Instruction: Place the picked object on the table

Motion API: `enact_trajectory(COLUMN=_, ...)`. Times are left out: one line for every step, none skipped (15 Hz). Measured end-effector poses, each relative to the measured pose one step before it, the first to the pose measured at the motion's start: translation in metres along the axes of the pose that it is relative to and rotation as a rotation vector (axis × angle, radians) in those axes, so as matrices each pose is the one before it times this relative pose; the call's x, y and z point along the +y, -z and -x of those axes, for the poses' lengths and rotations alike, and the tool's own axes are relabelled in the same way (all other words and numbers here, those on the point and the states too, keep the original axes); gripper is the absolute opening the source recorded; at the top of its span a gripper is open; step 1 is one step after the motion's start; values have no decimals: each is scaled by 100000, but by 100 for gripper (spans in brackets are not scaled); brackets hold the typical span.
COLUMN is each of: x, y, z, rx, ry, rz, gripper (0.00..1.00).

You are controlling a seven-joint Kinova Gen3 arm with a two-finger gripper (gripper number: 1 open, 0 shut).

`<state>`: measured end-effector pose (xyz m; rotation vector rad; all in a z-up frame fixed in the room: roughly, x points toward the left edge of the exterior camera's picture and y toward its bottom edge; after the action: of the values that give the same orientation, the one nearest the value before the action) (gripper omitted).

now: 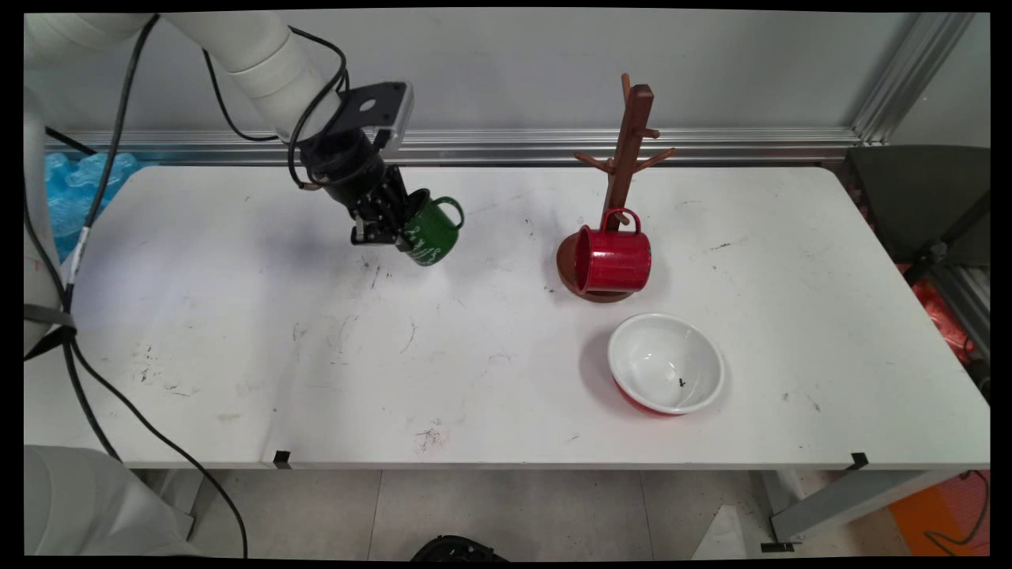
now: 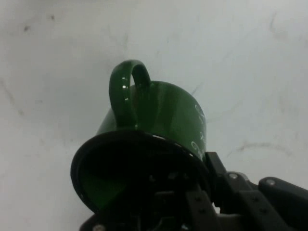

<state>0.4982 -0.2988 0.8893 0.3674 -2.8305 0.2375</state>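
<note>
My gripper [image 1: 398, 229] is shut on the rim of a green mug [image 1: 431, 231] with white lettering, held tilted just above the white table [image 1: 316, 356] at its back left-centre. The mug's handle points up and to the right. In the hand view the green mug [image 2: 154, 130] fills the middle, its dark rim toward the camera and its handle on top, with one finger [image 2: 219, 178] outside the rim at the right. To the right, a red mug [image 1: 613, 259] hangs on its side from a low peg of a brown wooden mug tree [image 1: 628, 150].
A bowl [image 1: 666, 363], white inside and red outside, sits in front of the mug tree's base. Black cables hang from the arm at the left. An aluminium rail runs along the wall behind the table.
</note>
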Motion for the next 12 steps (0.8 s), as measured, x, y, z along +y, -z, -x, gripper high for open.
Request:
enact_trajectory(x=-215, y=-323, z=96, rx=-2366, ry=-1535, rz=-407, gripper=0)
enact_trajectory(x=-214, y=-378, z=96, rx=-2312, ry=-1228, rz=-479, gripper=0)
enact_trajectory(x=-118, y=-246, z=47, rx=-1254, ry=-545, rz=-283, gripper=0)
enact_trajectory(x=-162, y=-410, z=83, rx=-1833, ry=-647, rz=-458, gripper=0)
enact_trajectory(x=-122, y=-380, z=49, rx=-1408, ry=-444, rz=-372, gripper=0)
enact_trajectory(x=-64, y=-278, z=31, rx=-929, ry=-252, rz=-249, gripper=0)
enact_trajectory(x=-67, y=-417, z=31, rx=-1041, ry=-177, rz=-301, gripper=0)
enact_trajectory(x=-63, y=-488, z=6, rx=-976, ry=-179, rz=-305, gripper=0)
enact_trajectory(x=-41, y=-319, z=-8, rx=-567, ry=-120, rz=-194, gripper=0)
enact_trajectory(x=-53, y=-434, z=-21, rx=-762, ry=-99, rz=-276, gripper=0)
enact_trajectory(x=-35, y=-357, z=-22, rx=-577, ry=-18, rz=-205, gripper=0)
enact_trajectory(x=-14, y=-406, z=-19, rx=-674, ry=43, rz=-180, gripper=0)
